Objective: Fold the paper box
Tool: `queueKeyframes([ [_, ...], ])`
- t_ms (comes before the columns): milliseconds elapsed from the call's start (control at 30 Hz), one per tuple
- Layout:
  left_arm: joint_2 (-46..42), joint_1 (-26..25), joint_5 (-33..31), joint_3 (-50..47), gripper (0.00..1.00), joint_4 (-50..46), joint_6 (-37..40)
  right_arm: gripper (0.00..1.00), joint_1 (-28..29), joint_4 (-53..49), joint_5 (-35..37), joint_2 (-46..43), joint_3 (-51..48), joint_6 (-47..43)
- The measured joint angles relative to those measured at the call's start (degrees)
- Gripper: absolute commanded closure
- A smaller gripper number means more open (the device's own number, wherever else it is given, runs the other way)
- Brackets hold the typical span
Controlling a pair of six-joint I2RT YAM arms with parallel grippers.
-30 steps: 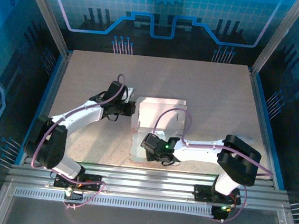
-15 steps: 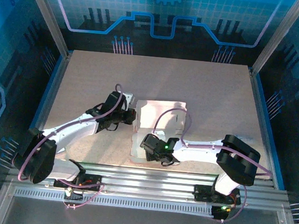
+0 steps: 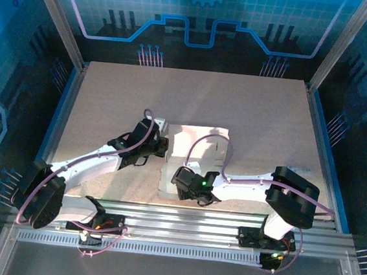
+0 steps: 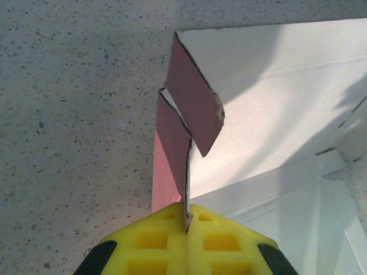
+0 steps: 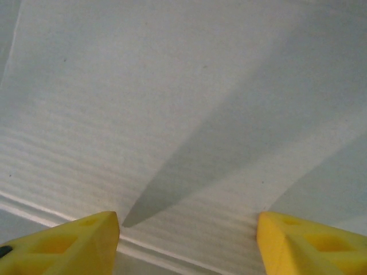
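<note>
The paper box (image 3: 203, 139) lies as a partly folded whitish sheet in the middle of the table. Its left side flaps stand upright and show pink (image 4: 192, 103) beside the white inner face (image 4: 275, 109). My left gripper (image 3: 164, 146) sits at the sheet's left edge. In the left wrist view, that gripper (image 4: 187, 213) is shut on the thin edge of a pink flap. My right gripper (image 3: 178, 176) hangs over the sheet's near part. It (image 5: 188, 229) is open, with yellow fingertips (image 5: 86, 240) close over the white card and nothing between them.
The speckled beige table (image 3: 258, 106) has bare room behind and to both sides of the sheet. A metal rail (image 3: 182, 218) with the arm bases runs along the near edge. Blue walls and frame posts (image 3: 57, 28) close in the sides.
My left gripper has slid toward the near edge with the flap in it, and its arm has stretched lower. The right arm has barely moved.
</note>
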Motion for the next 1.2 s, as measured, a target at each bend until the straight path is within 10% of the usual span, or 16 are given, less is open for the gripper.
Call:
queueKeyframes([
  [1200, -4.57, -2.91, -4.28, -5.14, 0.93, -0.15, -4.44, 0.36, 0.74, 8.15, -4.83, -8.22, -1.44, -3.52],
])
